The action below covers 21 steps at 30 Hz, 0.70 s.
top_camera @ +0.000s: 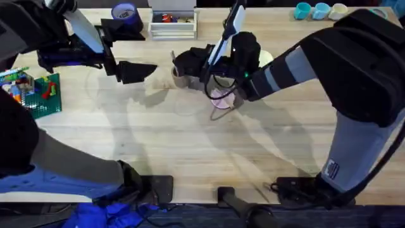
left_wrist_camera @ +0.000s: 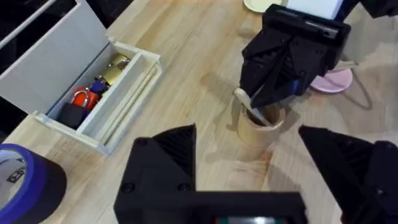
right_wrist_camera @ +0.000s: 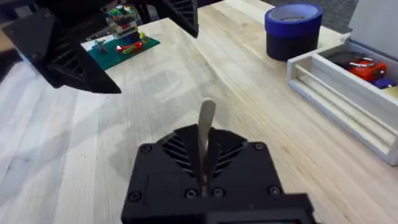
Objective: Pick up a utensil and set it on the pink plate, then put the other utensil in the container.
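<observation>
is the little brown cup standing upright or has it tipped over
Upright. In the left wrist view the brown cup stands on its base with its open rim facing up, and the right gripper holds the wooden spoon into it.

Pale matt wood for the spoon (right_wrist_camera: 206,124), pinched in matt black plastic fingers (right_wrist_camera: 180,146). Right under them, a tan cardboard cup (left_wrist_camera: 258,126), dull and smooth. Beside that, a smooth pink plate (left_wrist_camera: 333,81). Below all, a light wood table (top_camera: 190,145), smooth grain.

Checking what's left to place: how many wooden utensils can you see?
2: a wooden spoon, shut in the right gripper's jaws at the container's mouth. The end of another shows on the pink plate behind that gripper.
</observation>
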Tool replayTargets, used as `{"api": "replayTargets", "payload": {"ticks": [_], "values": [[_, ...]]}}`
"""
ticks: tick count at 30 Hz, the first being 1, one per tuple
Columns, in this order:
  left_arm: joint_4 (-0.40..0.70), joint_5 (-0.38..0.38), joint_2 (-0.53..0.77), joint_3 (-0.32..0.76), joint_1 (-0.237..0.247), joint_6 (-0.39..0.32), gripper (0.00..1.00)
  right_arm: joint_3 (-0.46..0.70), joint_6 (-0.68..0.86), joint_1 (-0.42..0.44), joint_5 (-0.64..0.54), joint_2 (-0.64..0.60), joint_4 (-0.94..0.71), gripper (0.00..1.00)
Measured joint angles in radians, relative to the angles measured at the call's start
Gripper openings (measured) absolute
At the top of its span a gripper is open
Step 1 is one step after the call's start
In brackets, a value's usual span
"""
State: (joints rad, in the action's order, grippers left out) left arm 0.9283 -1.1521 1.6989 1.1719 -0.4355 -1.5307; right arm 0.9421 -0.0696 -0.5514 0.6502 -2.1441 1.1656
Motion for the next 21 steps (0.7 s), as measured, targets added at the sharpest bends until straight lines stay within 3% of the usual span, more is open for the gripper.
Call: {"api": "replayTargets", "payload": {"ticks": [6,12,14,18,19,21], "values": [[0.000,0.000,0.000,0.000,0.000,0.000,0.994,0.000,0.003,0.000,0.000,0.000,-0.012,0.149],[0.000,0.000,0.000,0.000,0.000,0.000,0.994,0.000,0.003,0.000,0.000,0.000,-0.012,0.193],[0.000,0.000,0.000,0.000,0.000,0.000,0.994,0.000,0.002,0.000,0.000,0.000,-0.013,0.333],[0.000,0.000,0.000,0.000,0.000,0.000,0.993,0.000,0.003,0.000,0.000,0.000,-0.013,0.888],[0.000,0.000,0.000,0.000,0.000,0.000,0.993,0.000,0.007,0.000,0.000,0.000,-0.012,0.971],[0.000,0.000,0.000,0.000,0.000,0.000,0.993,0.000,0.007,0.000,0.000,0.000,-0.008,0.993]]}}
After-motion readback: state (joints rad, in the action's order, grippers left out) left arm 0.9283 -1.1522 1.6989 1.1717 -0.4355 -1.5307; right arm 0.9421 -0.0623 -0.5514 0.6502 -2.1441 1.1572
